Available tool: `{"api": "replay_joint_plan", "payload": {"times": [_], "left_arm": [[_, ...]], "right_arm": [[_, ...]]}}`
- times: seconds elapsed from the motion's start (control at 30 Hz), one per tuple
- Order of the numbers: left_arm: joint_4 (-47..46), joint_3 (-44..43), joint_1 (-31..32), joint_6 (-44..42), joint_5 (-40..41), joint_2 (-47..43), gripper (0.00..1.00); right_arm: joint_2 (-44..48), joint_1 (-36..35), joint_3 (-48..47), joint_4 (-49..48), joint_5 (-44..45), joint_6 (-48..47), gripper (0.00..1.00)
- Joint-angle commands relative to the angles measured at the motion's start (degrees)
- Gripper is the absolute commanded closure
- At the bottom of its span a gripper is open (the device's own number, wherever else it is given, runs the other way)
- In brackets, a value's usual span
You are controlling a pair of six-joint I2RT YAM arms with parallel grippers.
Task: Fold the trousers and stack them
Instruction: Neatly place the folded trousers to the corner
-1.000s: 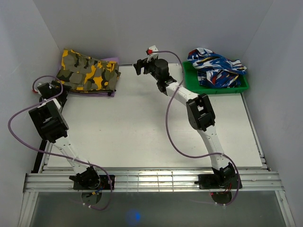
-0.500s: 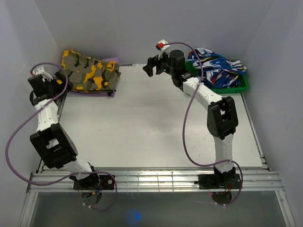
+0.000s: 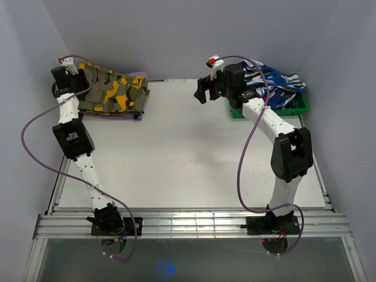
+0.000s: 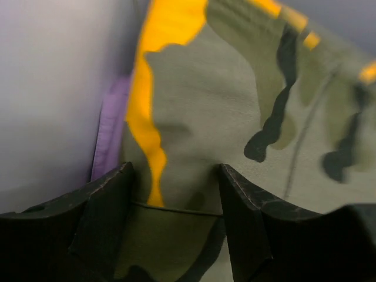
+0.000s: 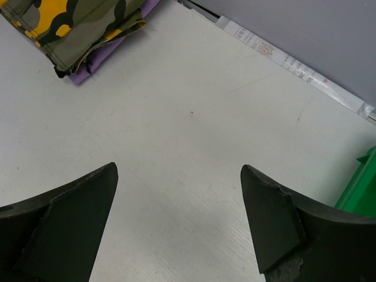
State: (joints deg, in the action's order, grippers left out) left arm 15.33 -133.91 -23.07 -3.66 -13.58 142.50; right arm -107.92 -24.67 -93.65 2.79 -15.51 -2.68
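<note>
At the far left corner of the tabletop [image 3: 176, 153] the trousers [image 3: 114, 91] lie folded in a flat bundle on a purple cloth [image 3: 137, 75], which shows only as a thin strip along the near and right edges of the bundle. The left end effector [image 4: 175, 170] is at the left end of that bundle, close to the side wall [image 4: 53, 88]. In the left wrist view its jaws stand partly apart, with camouflage fabric and a seam line filling the gap. Whether the fingers [image 4: 108, 217] press on the cloth cannot be told, since their lower parts are cut off by the frame and the fabric is blurred at this close range. From above, the arm's own body hides the contact point.

The right end effector [image 5: 178, 170] hovers over the far edge of the tabletop, right of the middle, its jaws spread wide with only bare white surface between them. Its wrist view catches one corner of the trousers and purple cloth at the upper left.

At the far right corner a green tray [image 3: 296, 108] holds a blue, white and red patterned garment [image 3: 282, 82]. The right arm covers the tray's left part.
</note>
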Motion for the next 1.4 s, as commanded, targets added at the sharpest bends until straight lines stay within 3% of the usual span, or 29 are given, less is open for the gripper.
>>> {"api": "replay_joint_plan", "payload": {"times": [0.0, 0.17, 0.27, 0.43, 0.6, 0.7, 0.93, 1.07, 1.1, 1.27, 1.37], "left_arm": [[-0.3, 1.7, 0.1, -5.0, 4.0, 2.2, 0.3], [3.1, 6.3, -0.4, -2.5, 1.6, 3.9, 0.33], [2.3, 13.4, -0.4, 2.5, -6.5, 1.3, 0.33], [3.8, 18.1, 2.3, 12.1, -14.5, -1.8, 0.34], [4.4, 18.6, 4.1, 19.5, -14.1, -2.7, 0.34], [4.7, 18.2, 4.3, 19.0, -12.4, -3.7, 0.29], [5.5, 10.9, 2.4, 16.5, -1.3, -6.1, 0.02], [8.1, -2.3, 0.8, 10.5, 2.8, -7.4, 0.02], [9.4, -3.8, 0.7, 5.0, 2.3, -8.3, 0.02], [7.8, 2.4, 0.9, -6.2, -1.4, -18.8, 0.02], [15.7, 4.1, 3.2, -11.6, -5.0, -22.9, 0.02]], "right_arm": [[4.3, 0.6, 1.1, 2.6, 1.4, -1.5, 0.1], [6.2, 0.7, 3.0, 3.5, 2.3, -1.4, 0.1], [6.5, 0.7, 2.9, 4.0, 2.5, -1.1, 0.1], [5.4, 0.7, 1.4, 4.7, 2.8, -1.3, 0.1], [4.6, 0.9, -0.7, 5.6, 2.5, -1.6, 0.1], [4.9, 1.2, -0.8, 5.7, 2.3, -2.0, 0.1], [6.8, 1.9, 0.0, 5.8, 2.8, -2.4, 0.1], [8.4, 2.5, 0.4, 6.3, 4.1, -4.4, 0.1], [8.8, 2.7, 0.3, 6.6, 5.4, -5.1, 0.1], [13.0, 4.6, 1.8, 9.8, 9.3, -6.5, 0.1], [17.1, 6.2, 6.5, 10.0, 12.3, -8.7, 0.1]]}}
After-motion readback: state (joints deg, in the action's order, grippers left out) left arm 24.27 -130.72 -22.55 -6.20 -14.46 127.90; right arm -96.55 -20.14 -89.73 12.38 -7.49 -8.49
